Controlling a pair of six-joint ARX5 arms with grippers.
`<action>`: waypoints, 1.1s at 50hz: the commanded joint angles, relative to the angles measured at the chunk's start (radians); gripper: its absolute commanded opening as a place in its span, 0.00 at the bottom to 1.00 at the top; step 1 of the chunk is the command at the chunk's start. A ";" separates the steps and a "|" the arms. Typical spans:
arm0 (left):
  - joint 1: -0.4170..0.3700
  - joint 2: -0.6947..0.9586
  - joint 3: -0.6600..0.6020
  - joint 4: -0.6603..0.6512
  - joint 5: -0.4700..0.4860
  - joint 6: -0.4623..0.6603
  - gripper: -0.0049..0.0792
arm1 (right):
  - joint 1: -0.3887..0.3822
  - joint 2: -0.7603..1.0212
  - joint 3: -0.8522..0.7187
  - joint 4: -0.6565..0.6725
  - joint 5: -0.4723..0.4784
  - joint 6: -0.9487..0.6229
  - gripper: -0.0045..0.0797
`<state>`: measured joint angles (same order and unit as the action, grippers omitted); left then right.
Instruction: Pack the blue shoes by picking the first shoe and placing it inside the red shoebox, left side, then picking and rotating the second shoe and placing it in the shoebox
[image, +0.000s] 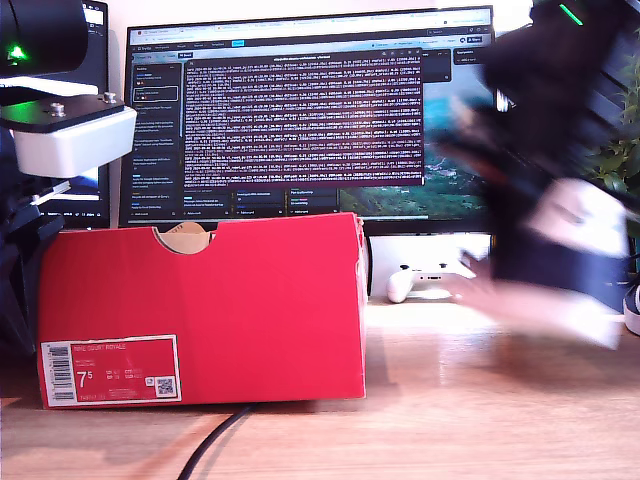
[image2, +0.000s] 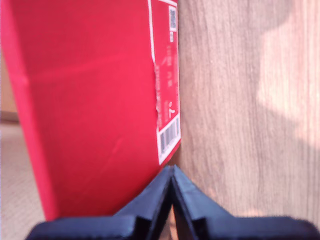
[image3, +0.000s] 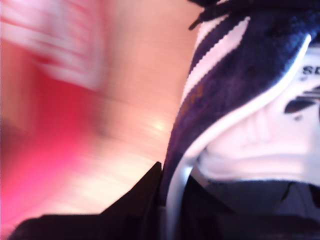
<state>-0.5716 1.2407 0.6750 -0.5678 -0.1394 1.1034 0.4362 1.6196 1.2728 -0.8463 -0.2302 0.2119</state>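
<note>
The red shoebox (image: 250, 300) is matt cardboard with a smooth red paper label (image: 110, 370). The desk (image: 480, 400) is pale wood with visible grain and a soft sheen. The blue shoe (image3: 235, 65) looks like napped suede with smooth white stripes and a white lining.

shoebox (image: 200, 305) on table (image: 450, 400), exterior view's left | monitor (image: 310, 110) behind it | shoe (image: 560, 250) to exterior view's right
</note>
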 joint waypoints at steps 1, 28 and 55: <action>-0.001 0.023 -0.011 0.023 0.000 0.004 0.04 | 0.036 -0.016 0.085 0.018 -0.005 0.024 0.04; -0.001 0.023 -0.011 0.024 0.000 0.004 0.04 | 0.196 0.005 0.227 0.229 -0.006 0.237 0.04; -0.001 0.023 -0.011 0.027 0.000 0.005 0.04 | 0.256 0.114 0.229 0.473 -0.100 0.447 0.04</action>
<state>-0.5728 1.2407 0.6750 -0.5674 -0.1394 1.1034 0.6827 1.7569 1.4719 -0.4236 -0.3164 0.6544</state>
